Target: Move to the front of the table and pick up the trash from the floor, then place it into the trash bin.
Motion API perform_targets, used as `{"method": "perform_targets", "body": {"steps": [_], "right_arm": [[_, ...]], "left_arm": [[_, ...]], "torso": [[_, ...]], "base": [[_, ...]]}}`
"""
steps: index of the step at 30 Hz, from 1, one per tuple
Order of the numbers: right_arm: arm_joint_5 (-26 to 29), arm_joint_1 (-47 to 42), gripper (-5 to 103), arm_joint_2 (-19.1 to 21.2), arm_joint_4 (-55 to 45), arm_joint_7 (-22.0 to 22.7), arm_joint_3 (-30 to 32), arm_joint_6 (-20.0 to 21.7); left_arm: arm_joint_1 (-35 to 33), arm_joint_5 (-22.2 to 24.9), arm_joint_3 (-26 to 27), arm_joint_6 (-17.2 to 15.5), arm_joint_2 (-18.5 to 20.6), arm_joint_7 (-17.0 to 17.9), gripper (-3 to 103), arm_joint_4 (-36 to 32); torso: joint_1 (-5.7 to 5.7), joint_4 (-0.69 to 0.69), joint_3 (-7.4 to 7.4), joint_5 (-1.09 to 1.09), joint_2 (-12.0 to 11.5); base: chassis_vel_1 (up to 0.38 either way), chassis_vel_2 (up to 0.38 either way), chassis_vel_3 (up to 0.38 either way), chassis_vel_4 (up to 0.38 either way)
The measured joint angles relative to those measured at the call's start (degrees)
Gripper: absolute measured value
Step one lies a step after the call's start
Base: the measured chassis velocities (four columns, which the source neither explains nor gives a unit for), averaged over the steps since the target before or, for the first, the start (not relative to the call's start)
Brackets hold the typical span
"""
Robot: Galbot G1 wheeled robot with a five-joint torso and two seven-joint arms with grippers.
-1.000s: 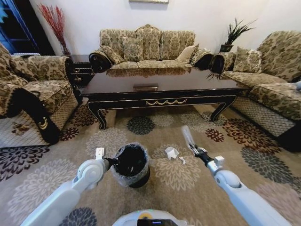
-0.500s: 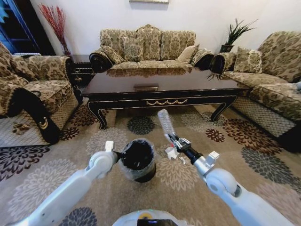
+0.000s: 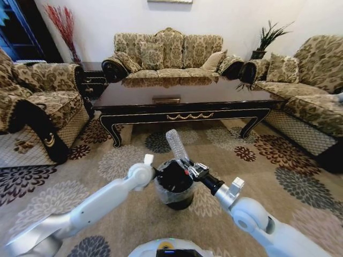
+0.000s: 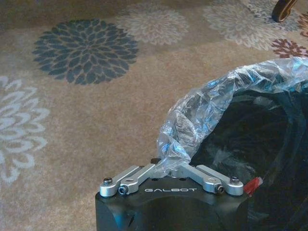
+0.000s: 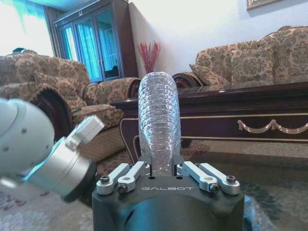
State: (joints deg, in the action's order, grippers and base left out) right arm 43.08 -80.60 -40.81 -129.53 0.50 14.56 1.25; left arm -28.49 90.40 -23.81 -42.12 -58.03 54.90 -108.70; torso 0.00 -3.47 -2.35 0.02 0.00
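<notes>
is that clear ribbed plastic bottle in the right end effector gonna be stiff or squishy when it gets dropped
Probably squishy and light: the clear ribbed plastic bottle looks thin-walled and empty, and the right end effector is shut on it. Its round shape would likely roll on the carpet if it missed the trash bin.

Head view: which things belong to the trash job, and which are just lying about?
Job: clear plastic bottle in the right gripper; trash bin, liner pinched by left gripper.
Lying about: sofas, potted plant, red twigs, side cabinet.
</notes>
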Motion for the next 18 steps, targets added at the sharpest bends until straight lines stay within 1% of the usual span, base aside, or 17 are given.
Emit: {"method": "perform_targets", "body": {"steps": [2, 8, 9, 10, 11, 13, 15, 16, 18], "right_arm": [[-1.6, -0.9, 19, -0.5, 0.3, 0.0, -0.3, -0.1], [-2.6, -1.3, 19, -1.0, 1.2, -0.2, -0.4, -0.2], [-2.7, -1.3, 16, -1.0, 1.3, -0.2, -0.3, -0.3], [-2.7, -1.3, 20, -1.0, 1.5, -0.3, -0.2, -0.3], [-2.6, -1.3, 20, -1.1, 1.6, -0.3, -0.1, -0.4], [-2.5, -1.2, 31, -1.1, 1.8, -0.4, 0.0, -0.5], [-2.4, -1.2, 31, -1.2, 1.9, -0.5, 0.0, -0.6], [-2.4, -1.4, 42, -1.3, 1.9, -0.7, 0.1, -0.7], [-2.4, -1.5, 42, -1.3, 2.0, -0.8, 0.2, -0.8]], "left_arm": [[0.5, 0.2, -0.4, 0.0, -0.2, 0.1, 2, 0.0], [0.5, 0.2, -0.4, 0.0, -0.2, 0.3, 2, -0.2], [0.4, 0.2, -0.3, 0.0, -0.2, 0.3, 2, -0.3], [0.2, 0.2, -0.2, 0.0, -0.2, 0.4, 2, -0.4], [0.1, 0.2, -0.2, 0.0, -0.1, 0.4, 2, -0.4], [0.0, 0.2, -0.1, 0.0, -0.1, 0.5, 2, -0.6], [-0.1, 0.2, 0.0, 0.0, 0.0, 0.5, 2, -0.6], [-0.2, 0.2, 0.1, 0.0, 0.0, 0.5, 2, -0.6], [-0.3, 0.2, 0.2, 0.0, 0.1, 0.5, 2, -0.6]], "torso": [[0.0, 0.02, 0.0, -0.01, 0.0], [0.0, 0.01, 0.0, -0.01, 0.0], [0.0, 0.01, 0.0, -0.01, 0.0], [0.0, 0.02, 0.0, -0.02, 0.0], [0.0, 0.01, 0.0, -0.02, 0.0], [0.0, 0.02, 0.0, -0.02, 0.0], [0.0, 0.02, 0.0, -0.02, 0.0], [0.0, 0.01, 0.0, -0.02, 0.0], [0.0, 0.01, 0.0, -0.02, 0.0]], "base": [[0.0, 0.0, 0.0, 0.0], [0.0, 0.0, 0.0, 0.0], [0.0, 0.0, 0.0, 0.0], [0.0, 0.0, 0.0, 0.0], [0.0, 0.0, 0.0, 0.0], [0.0, 0.0, 0.0, 0.0], [0.0, 0.0, 0.0, 0.0], [0.0, 0.0, 0.0, 0.0], [0.0, 0.0, 0.0, 0.0]]}}
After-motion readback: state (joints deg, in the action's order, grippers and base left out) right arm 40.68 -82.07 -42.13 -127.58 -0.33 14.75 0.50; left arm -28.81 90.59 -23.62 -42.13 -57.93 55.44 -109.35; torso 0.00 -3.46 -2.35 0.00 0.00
